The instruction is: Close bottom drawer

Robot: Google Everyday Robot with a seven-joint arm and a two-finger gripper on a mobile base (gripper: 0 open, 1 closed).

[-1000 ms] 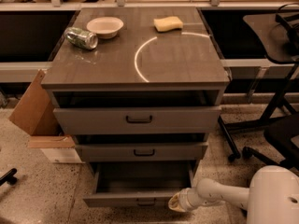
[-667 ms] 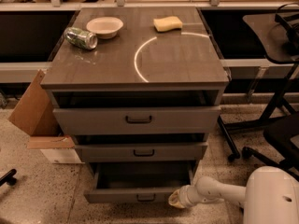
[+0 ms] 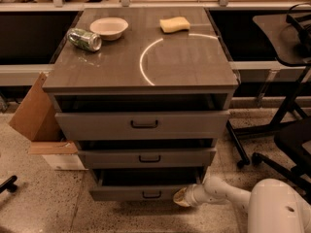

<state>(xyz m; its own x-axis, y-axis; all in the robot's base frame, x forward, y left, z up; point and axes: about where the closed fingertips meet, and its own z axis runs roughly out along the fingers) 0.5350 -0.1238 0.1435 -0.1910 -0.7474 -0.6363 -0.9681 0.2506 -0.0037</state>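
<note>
Looking down on a boxy grey cabinet (image 3: 194,67) with a smooth, faintly grained top. On it sit a shallow round cream bowl (image 3: 109,27), a dented shiny can (image 3: 84,39) lying on its side, and a squishy-looking yellow sponge (image 3: 175,24). A bent cardboard box (image 3: 34,110) leans at the cabinet's left, on a speckled floor (image 3: 48,203).

All three flat fronts have small dark bar handles. The bottom drawer (image 3: 121,193) is at the very base and sticks out a bit, with a dark gap showing above its front. The gripper (image 3: 181,196), tan-tipped on a rounded white arm (image 3: 228,193), is low down at the right end of that front, apparently touching it and right of the handle (image 3: 151,194). Honestly can't tell if it's clenched or released.
</note>
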